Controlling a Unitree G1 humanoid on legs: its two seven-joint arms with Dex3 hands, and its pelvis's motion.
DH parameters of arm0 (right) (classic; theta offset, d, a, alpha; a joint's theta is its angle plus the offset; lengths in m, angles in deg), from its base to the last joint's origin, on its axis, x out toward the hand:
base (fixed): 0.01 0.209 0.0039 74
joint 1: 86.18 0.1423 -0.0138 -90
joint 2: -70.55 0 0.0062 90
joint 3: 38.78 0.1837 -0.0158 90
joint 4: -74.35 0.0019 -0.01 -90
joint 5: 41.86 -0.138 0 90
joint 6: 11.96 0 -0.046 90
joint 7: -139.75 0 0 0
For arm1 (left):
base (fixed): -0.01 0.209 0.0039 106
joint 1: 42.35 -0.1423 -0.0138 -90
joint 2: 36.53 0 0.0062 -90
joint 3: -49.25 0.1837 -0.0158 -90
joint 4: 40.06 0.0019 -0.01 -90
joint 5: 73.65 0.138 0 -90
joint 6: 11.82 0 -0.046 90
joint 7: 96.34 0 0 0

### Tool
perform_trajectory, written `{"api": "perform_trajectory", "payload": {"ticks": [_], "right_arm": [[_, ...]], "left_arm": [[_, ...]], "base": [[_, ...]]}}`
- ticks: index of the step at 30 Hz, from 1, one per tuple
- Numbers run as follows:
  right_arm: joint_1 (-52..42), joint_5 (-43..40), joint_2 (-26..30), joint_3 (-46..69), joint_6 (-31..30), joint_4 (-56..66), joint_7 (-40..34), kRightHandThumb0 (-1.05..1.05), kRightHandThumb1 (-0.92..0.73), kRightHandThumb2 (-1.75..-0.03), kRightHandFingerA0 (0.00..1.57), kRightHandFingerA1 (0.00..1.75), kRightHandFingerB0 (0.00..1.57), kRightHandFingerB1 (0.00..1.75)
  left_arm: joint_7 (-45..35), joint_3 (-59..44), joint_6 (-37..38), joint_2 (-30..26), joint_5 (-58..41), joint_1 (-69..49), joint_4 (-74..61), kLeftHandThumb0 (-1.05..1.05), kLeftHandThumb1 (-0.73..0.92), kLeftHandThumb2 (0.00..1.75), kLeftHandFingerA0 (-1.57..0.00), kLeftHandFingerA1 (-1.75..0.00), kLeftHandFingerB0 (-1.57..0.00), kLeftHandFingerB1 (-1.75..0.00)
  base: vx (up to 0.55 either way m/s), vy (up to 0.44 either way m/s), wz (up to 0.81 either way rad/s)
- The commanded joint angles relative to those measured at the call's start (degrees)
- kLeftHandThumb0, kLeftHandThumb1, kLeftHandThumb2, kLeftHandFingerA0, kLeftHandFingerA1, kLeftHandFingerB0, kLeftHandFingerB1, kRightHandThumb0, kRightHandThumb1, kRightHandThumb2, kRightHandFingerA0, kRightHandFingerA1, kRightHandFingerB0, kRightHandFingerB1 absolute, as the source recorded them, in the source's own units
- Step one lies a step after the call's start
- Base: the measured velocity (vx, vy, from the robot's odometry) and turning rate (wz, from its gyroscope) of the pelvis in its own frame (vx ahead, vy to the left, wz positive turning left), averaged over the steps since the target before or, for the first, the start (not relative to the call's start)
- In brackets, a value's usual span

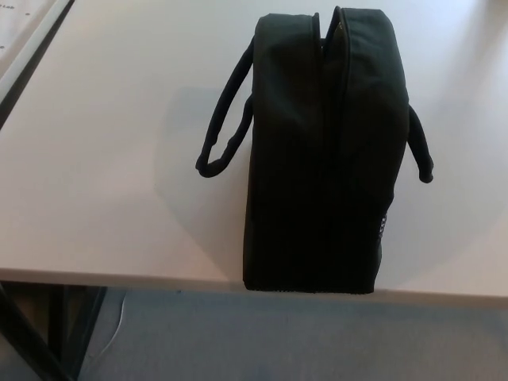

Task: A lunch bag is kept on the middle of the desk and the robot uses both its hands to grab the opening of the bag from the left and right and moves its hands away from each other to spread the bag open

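Note:
A black fabric lunch bag (317, 159) stands upright on the white desk (103, 175), reaching from the far middle to the front edge. Its top opening (327, 95) runs away from me as a narrow slit, the two sides pressed close together. One carry handle (226, 119) hangs out on the left side and another handle (421, 147) droops on the right. Neither of my hands shows in the head view.
The desk's front edge (119, 278) runs across the lower picture, with grey floor (278, 341) below it. A dark desk leg (48, 333) shows at the lower left. A second pale surface (24, 32) lies beyond a dark gap at the upper left.

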Motion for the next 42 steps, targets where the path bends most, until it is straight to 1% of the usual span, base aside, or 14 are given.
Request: {"api": "perform_trajectory", "payload": {"ticks": [1, 7, 8, 11, 13, 18, 19, 20, 22, 23, 30, 31, 37, 42], "right_arm": [[0.57, 14.23, 7.40, -3.94, 29.06, 3.38, -29.66, -0.52, -0.63, -0.78, 0.36, 0.46, 0.24, 0.41], [-2.95, 10.22, 8.86, 5.01, 32.95, 9.32, -32.09, -0.58, -0.73, -0.63, 0.41, 0.38, 0.28, 0.32], [-2.84, 9.19, 9.28, 8.15, 33.71, 12.04, -32.42, -0.53, -0.52, -0.91, 0.34, 0.53, 0.17, 0.45], [-2.03, 7.41, 10.37, 13.83, 34.42, 16.74, -32.38, -0.47, -0.65, -0.60, 0.41, 0.37, 0.27, 0.32], [-1.60, 5.86, 11.27, 17.39, 35.69, 19.61, -30.96, -0.36, -0.59, -0.58, 0.90, 0.52, 0.21, 0.31], [0.42, 7.76, 14.21, 23.93, 38.28, 24.79, -33.03, -0.20, -0.35, -0.83, 0.35, 0.57, 0.06, 0.46], [1.21, 6.95, 14.81, 26.53, 37.57, 27.46, -32.15, -0.30, -0.47, -0.56, 0.49, 0.38, 0.18, 0.30], [1.69, 6.34, 14.89, 27.60, 37.90, 28.24, -31.53, -0.17, -0.32, -0.81, 0.31, 0.55, 0.07, 0.46], [2.05, 5.92, 14.55, 29.09, 37.52, 29.85, -31.00, -0.22, -0.45, -0.54, 0.37, 0.35, 0.20, 0.30], [2.49, 6.38, 14.62, 30.02, 36.78, 31.13, -31.32, -0.28, -0.46, -0.56, 0.51, 0.39, 0.19, 0.31], [7.30, 6.23, 15.26, 32.81, 33.73, 35.40, -28.39, -0.26, -0.47, -0.54, 0.26, 0.31, 0.17, 0.28], [9.04, 7.03, 15.92, 32.58, 33.67, 34.56, -28.90, -0.31, -0.41, -0.59, 0.21, 0.35, 0.17, 0.33], [29.46, 12.21, 24.28, 24.20, 31.06, 15.86, -27.37, -0.35, -0.36, -0.57, 0.35, 0.40, 0.26, 0.34], [40.23, 18.26, 27.32, 15.71, 26.46, 6.82, -23.50, -0.49, -0.39, -0.64, 0.31, 0.40, 0.20, 0.35]], "left_arm": [[16.34, -7.86, 37.17, -5.51, 2.63, -2.02, -2.44, -0.41, 0.74, 0.63, -0.36, -0.35, -0.19, -0.28], [43.63, -12.71, 35.42, -12.06, 24.35, -6.01, -13.54, -0.37, 0.65, 0.61, -0.34, -0.37, -0.29, -0.32], [44.37, -15.27, 36.03, -12.59, 25.16, -5.97, -16.19, -0.31, 0.59, 0.59, -0.37, -0.37, -0.31, -0.32], [45.80, -20.55, 37.83, -13.78, 27.32, -5.14, -22.15, -0.13, 0.38, 0.85, -0.25, -0.53, -0.17, -0.49], [50.11, -22.63, 35.76, -15.86, 31.02, -4.63, -26.74, 0.01, 0.40, 0.88, -0.20, -0.51, -0.07, -0.46], [56.55, -27.36, 32.65, -18.35, 35.62, -1.88, -35.14, 0.01, 0.44, 0.91, -0.36, -0.57, -0.04, -0.45], [58.66, -28.96, 31.08, -19.34, 36.78, 0.21, -37.98, 0.01, 0.39, 0.87, -0.29, -0.54, -0.04, -0.45], [57.90, -29.66, 30.79, -19.39, 36.44, 1.28, -39.22, -0.02, 0.59, 0.57, -0.47, -0.35, -0.16, -0.27], [56.56, -30.32, 30.60, -19.54, 36.06, 2.46, -40.80, -0.02, 0.39, 0.86, -0.42, -0.60, -0.02, -0.45], [54.60, -30.87, 30.66, -19.62, 35.20, 3.67, -42.07, -0.06, 0.54, 0.54, -0.52, -0.36, -0.20, -0.28], [48.89, -28.77, 31.73, -25.29, 34.66, 10.93, -42.28, -0.07, 0.45, 0.90, -0.24, -0.52, -0.06, -0.46], [49.35, -27.84, 30.92, -26.95, 35.59, 11.70, -41.43, -0.11, 0.65, 0.59, -0.31, -0.31, -0.16, -0.28], [44.25, -16.27, 31.29, -35.83, 35.69, 28.13, -32.33, -0.05, 0.39, 0.86, -0.23, -0.51, -0.08, -0.46], [42.83, -5.81, 32.68, -37.79, 38.70, 38.74, -24.51, -0.10, 0.52, 0.55, -0.34, -0.32, -0.18, -0.30]], "base": [[0.00, 0.000, 0.00], [0.00, 0.000, 0.00], [0.00, 0.000, 0.00], [0.00, 0.000, 0.00], [0.00, 0.000, 0.00], [0.00, 0.000, 0.00], [0.00, 0.000, 0.00], [0.00, 0.000, 0.00], [0.00, 0.000, 0.00], [0.00, 0.000, 0.00], [0.00, 0.000, 0.00], [0.00, 0.000, 0.00], [0.00, 0.000, 0.00], [0.00, 0.000, 0.00]]}}
